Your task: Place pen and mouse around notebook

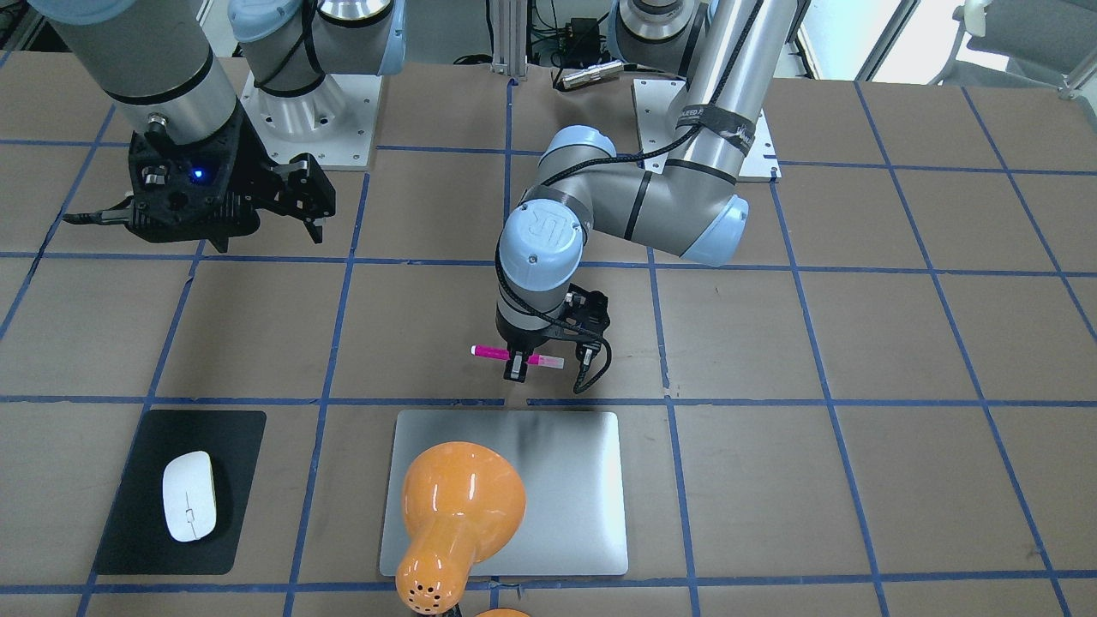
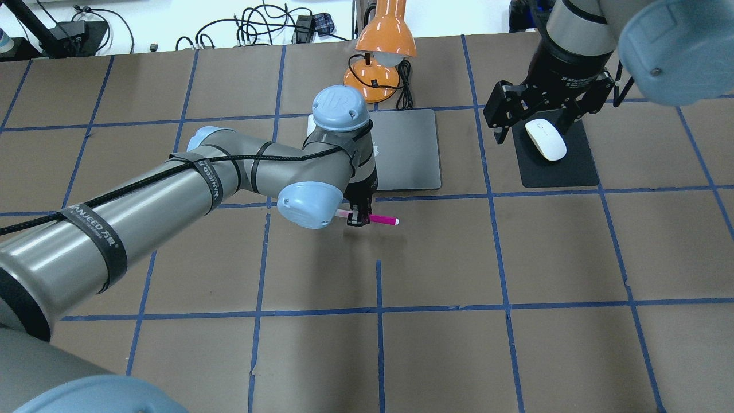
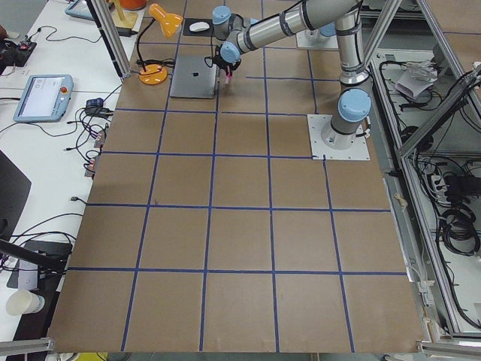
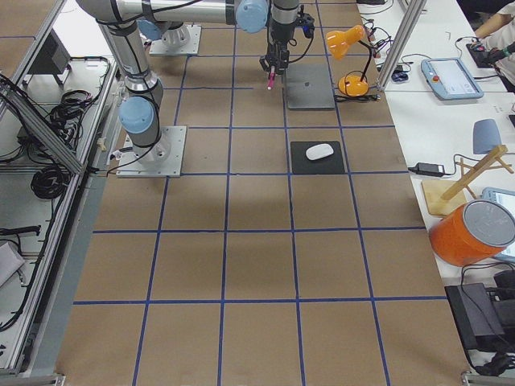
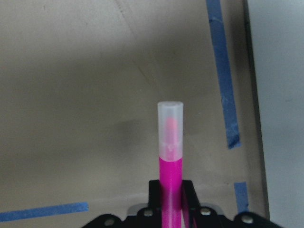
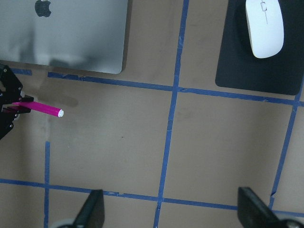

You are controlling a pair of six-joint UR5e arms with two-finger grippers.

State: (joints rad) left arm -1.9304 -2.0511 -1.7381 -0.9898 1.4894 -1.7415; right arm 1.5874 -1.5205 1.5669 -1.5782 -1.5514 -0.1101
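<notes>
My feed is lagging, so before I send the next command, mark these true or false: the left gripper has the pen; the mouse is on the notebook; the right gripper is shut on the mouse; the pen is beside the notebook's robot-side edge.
1. The left gripper is shut on the pen. True.
2. The mouse lies on the notebook. False: it lies on the black mat, which sits apart from the notebook.
3. The right gripper is shut on the mouse. False: its jaws are open and hold nothing, and the mouse lies free on the mat.
4. The pen is held roughly level beside the notebook's edge nearest the robot. True: it is not over the notebook.
</notes>
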